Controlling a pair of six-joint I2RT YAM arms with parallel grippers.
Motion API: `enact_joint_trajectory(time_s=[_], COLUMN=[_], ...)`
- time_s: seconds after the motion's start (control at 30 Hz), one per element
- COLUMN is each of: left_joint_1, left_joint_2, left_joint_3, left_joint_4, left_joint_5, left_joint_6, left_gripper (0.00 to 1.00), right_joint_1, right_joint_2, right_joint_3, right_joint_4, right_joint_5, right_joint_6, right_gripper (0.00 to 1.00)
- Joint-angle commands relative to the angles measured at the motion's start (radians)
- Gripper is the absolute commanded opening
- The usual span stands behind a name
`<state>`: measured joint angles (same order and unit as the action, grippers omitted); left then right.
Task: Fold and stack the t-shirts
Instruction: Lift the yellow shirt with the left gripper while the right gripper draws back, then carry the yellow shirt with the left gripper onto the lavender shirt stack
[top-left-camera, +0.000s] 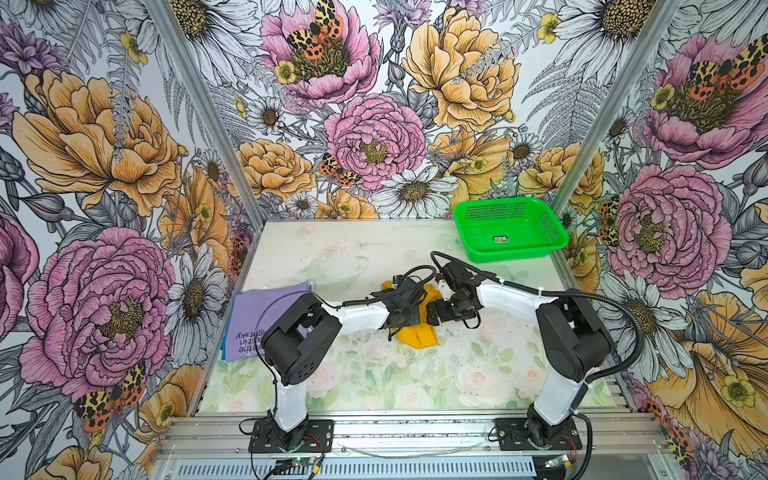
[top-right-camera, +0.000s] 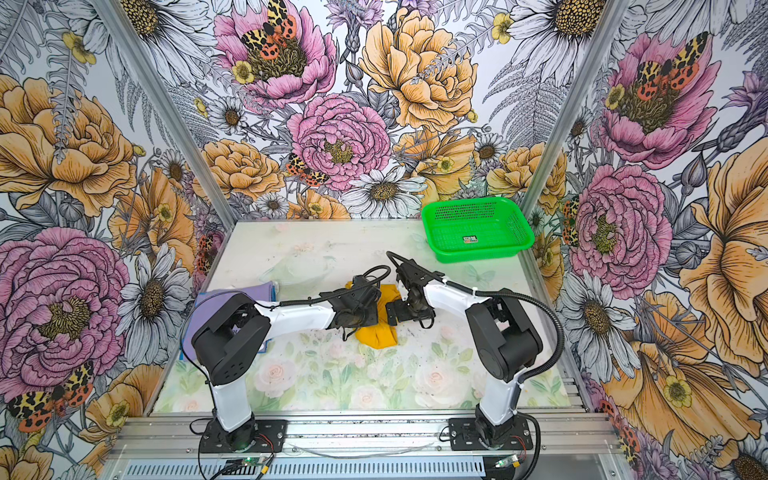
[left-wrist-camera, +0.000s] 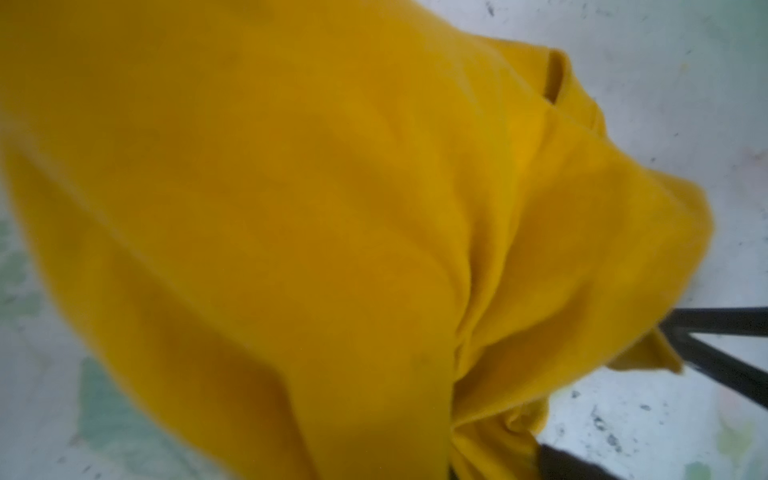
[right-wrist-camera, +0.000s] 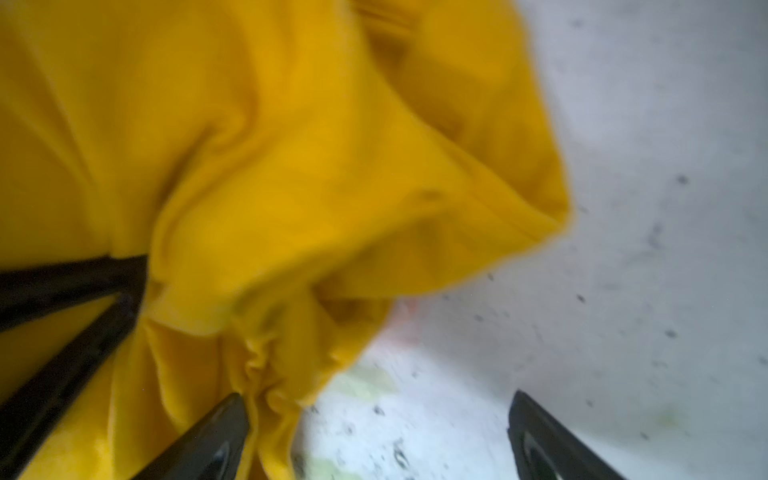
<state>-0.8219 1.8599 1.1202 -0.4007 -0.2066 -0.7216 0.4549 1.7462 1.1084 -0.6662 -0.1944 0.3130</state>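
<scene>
text (top-left-camera: 240, 337) "ight sky" on purple t-shirt (top-left-camera: 257, 307), left gripper (top-left-camera: 409, 301) clamping yellow t-shirt (top-left-camera: 417, 334), right gripper (right-wrist-camera: 378, 397) apart

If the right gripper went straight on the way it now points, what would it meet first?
Probably the yellow t-shirt: its bunched edge lies just ahead of the open right gripper, close against one finger. Bare table shows in the gap, and the blur leaves depth unclear.

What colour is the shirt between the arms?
The shirt is mustard yellow; clearest in the left wrist view.
</scene>
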Motion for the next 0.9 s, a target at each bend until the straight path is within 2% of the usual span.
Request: enact_joint_trajectory(time_s=[0.0, 0.2, 0.3, 0.4, 0.63, 0.87], left_joint_1=[0.000, 0.003, 0.028, 0.060, 0.209, 0.449], left_joint_2=[-0.029, -0.142, -0.169, -0.217, -0.399, -0.586], left_joint_3=[-0.017, 0.038, 0.051, 0.036, -0.053, -0.186], left_joint_4=[-0.335, -0.540, -0.612, -0.637, -0.628, -0.426], left_joint_5=[-0.284, -0.591, -0.690, -0.741, -0.800, -0.657], left_joint_6=[0.084, 0.103, 0.080, 0.083, 0.151, 0.452], left_gripper=[0.00, 0.00, 0.00, 0.00, 0.00, 0.00], right_joint_1=[-0.054, -0.088, -0.088, -0.088, -0.088, -0.088], right_joint_2=[-0.126, -0.176, -0.174, -0.164, -0.164, -0.156], right_joint_3=[0.007, 0.029, 0.034, 0.037, 0.034, 0.037], right_joint_4=[-0.036, -0.052, -0.049, -0.047, -0.031, -0.019], right_joint_5=[-0.023, -0.036, -0.039, -0.039, -0.049, -0.064], right_joint_6=[-0.017, -0.037, -0.038, -0.045, -0.057, -0.060], right_gripper=[0.99, 0.99, 0.99, 0.99, 0.99, 0.99])
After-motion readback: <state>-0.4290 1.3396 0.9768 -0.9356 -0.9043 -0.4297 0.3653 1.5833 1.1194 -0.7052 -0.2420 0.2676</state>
